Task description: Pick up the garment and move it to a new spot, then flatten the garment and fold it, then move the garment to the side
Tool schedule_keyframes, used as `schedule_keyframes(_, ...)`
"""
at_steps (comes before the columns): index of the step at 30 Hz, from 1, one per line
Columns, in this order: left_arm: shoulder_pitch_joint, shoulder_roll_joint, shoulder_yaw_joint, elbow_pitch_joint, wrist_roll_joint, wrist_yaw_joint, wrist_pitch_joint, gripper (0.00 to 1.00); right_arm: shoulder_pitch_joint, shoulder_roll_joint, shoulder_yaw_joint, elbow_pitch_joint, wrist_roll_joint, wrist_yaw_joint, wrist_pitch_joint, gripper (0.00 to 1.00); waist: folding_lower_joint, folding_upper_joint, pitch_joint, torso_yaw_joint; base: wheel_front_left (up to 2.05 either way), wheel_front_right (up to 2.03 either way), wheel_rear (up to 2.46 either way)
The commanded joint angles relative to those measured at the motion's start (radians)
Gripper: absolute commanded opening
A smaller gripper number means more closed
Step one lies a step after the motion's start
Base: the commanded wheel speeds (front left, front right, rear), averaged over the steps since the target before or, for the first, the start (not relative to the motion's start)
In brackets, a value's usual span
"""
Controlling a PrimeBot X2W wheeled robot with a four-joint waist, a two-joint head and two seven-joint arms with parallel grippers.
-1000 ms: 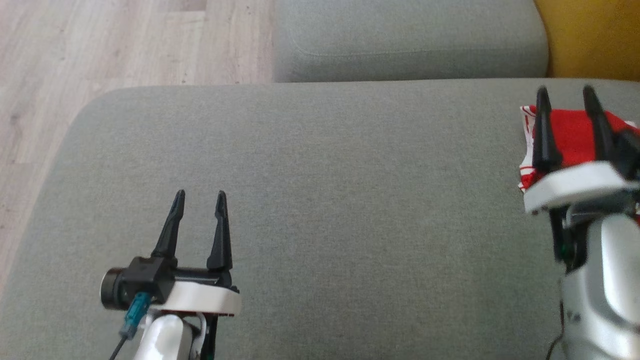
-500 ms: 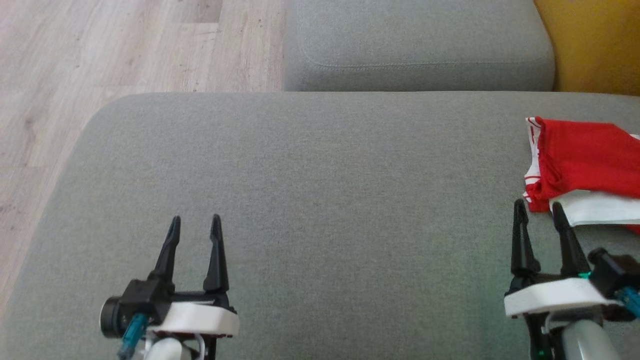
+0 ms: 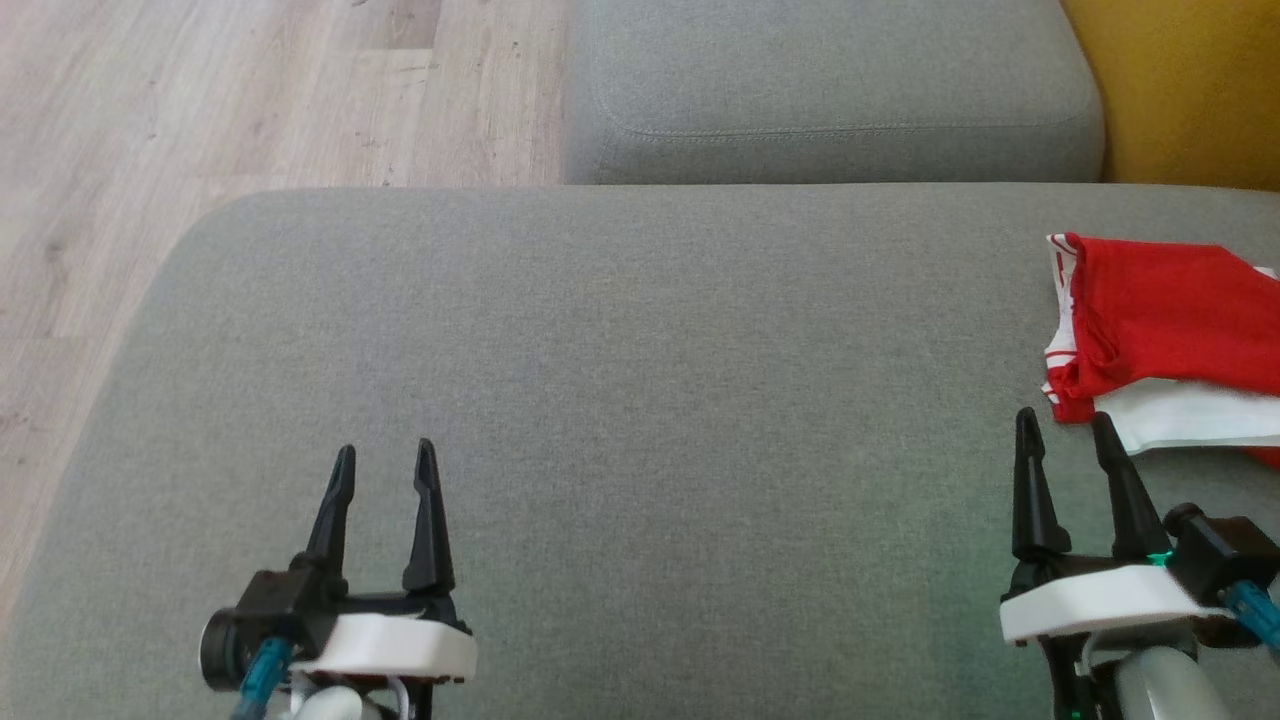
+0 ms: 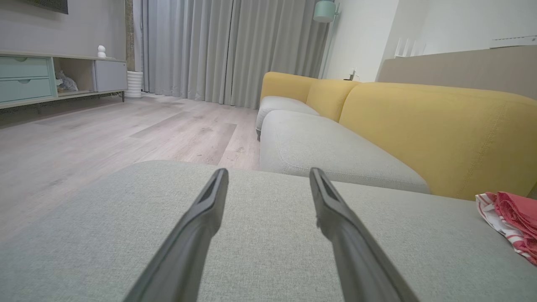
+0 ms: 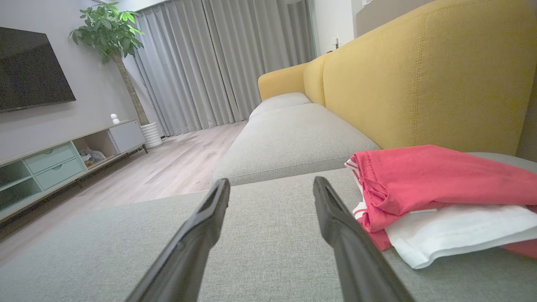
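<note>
The garment (image 3: 1170,320), red over white with striped trim, lies loosely folded at the right end of the grey seat cushion (image 3: 640,360). It looks light, soft and limp, likely to sag and come unfolded when lifted. The layered edge facing the cushion's middle seems the best hold. Its long axis appears to run towards the cushion's right end, though the frame cuts it off. The left pincer (image 3: 385,447) and right pincer (image 3: 1062,415) both gape wide and empty over the cushion's front, the right one just short of the garment.

Head view steeply downward, wrist views low, forward, sharing cushion (image 3: 640,400), garment (image 3: 1170,310)
</note>
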Motion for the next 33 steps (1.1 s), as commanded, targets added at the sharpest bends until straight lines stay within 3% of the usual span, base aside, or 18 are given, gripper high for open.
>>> schedule_keyframes(1, -0.034, 0.003, 0.030, -0.042, -0.011, 0.000, -0.010, 1.00, -0.033, -0.005, 0.019, -0.037, -0.009, 0.007, -0.014, 1.00, 0.0000, 0.0000, -0.001, -0.002, 0.00, 0.00, 0.00)
schedule_keyframes(12, -0.030, 0.003, 0.036, -0.063, -0.075, -0.025, -0.010, 1.00, -0.034, -0.005, 0.021, -0.037, -0.001, 0.007, -0.014, 1.00, 0.0000, 0.0000, -0.001, -0.005, 0.00, 0.00, 0.00)
schedule_keyframes(29, -0.023, 0.003, 0.044, -0.071, -0.116, -0.029, -0.010, 1.00, -0.034, -0.005, 0.024, -0.036, 0.006, 0.007, -0.014, 1.00, 0.0000, 0.0000, 0.003, -0.007, 0.00, 0.00, 0.00)
schedule_keyframes(30, 0.004, 0.000, 0.006, -0.037, -0.116, -0.027, 0.000, 0.00, 0.000, 0.000, -0.003, -0.003, 0.003, 0.000, 0.000, 0.00, 0.0000, 0.0000, 0.003, -0.007, 0.00, 0.00, 0.00)
schedule_keyframes(33, 0.017, 0.000, 0.002, 0.004, -0.124, -0.026, 0.005, 0.00, 0.010, 0.001, -0.003, 0.038, 0.004, 0.000, 0.002, 0.00, 0.0000, 0.0000, 0.003, -0.007, 0.00, 0.00, 0.00)
